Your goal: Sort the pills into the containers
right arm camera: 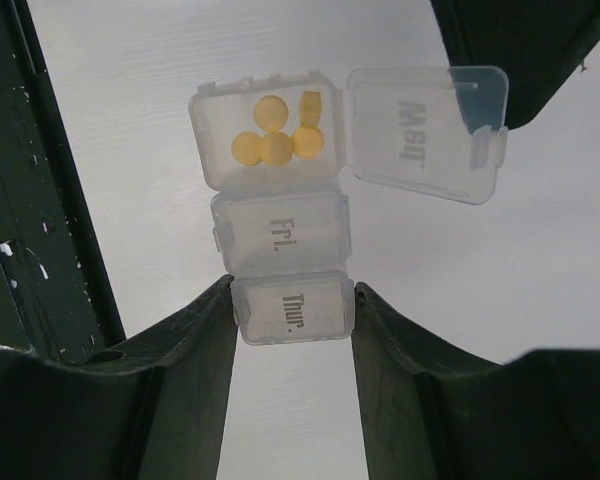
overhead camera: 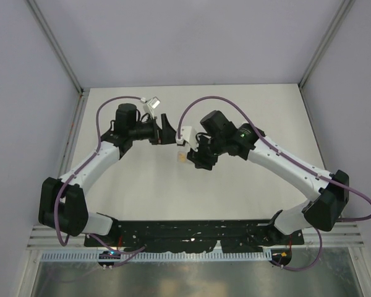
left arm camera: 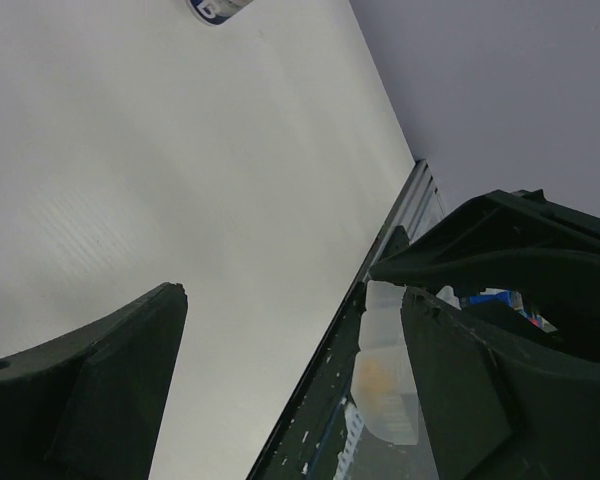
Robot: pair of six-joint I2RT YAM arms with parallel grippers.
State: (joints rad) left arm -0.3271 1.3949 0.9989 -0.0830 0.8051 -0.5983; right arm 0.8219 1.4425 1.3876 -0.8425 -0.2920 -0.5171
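The right gripper clamps the pill box — pills inside; left gripper wide.

pills in the pill box's end compartment, farthest from the right gripper

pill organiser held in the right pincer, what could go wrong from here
The right pincer grips the clear plastic strip pill organiser only by its Thur. end cell, so it might pivot or slip.
The far cell's hinged lid is open and its round yellow pills lie loose; a tilt could spill them.
The open left pincer sits close by and could knock the strip.
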